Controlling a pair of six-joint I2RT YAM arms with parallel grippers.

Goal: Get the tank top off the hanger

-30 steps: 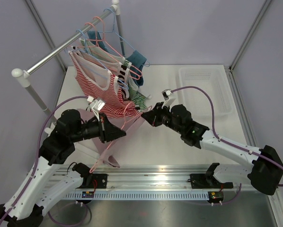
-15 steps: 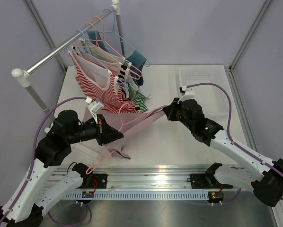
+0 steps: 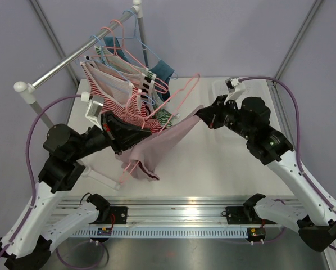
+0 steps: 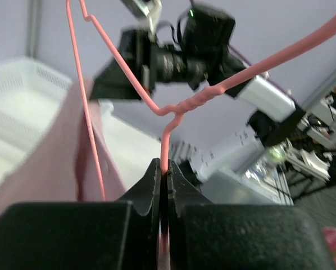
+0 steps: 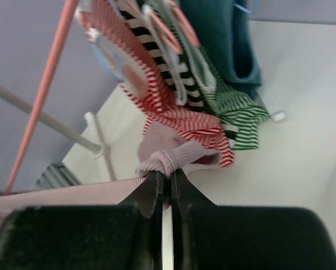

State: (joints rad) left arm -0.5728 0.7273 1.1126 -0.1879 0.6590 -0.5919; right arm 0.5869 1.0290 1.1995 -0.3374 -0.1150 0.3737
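Observation:
The pale pink tank top (image 3: 162,143) hangs stretched in the air between my two grippers, still draped over the pink wire hanger (image 3: 182,95). My left gripper (image 3: 145,130) is shut on the hanger's neck (image 4: 166,149), just below the twist. My right gripper (image 3: 203,117) is shut on a bunched strap of the tank top (image 5: 176,158) and holds it up to the right of the hanger. In the right wrist view one hanger arm (image 5: 44,95) runs up the left side. Pink cloth (image 4: 44,163) fills the left of the left wrist view.
A clothes rail (image 3: 61,67) at the back left carries several other hangers with red-striped (image 3: 109,95), green-striped (image 5: 235,112) and teal (image 5: 224,34) garments, close behind both grippers. A white basket (image 4: 16,90) sits at the back right, under the right arm.
The right gripper closed on the strap and pulled it up and away to the back right. The left gripper lifted the hanger up and back, so the tank top is now stretched off the table.

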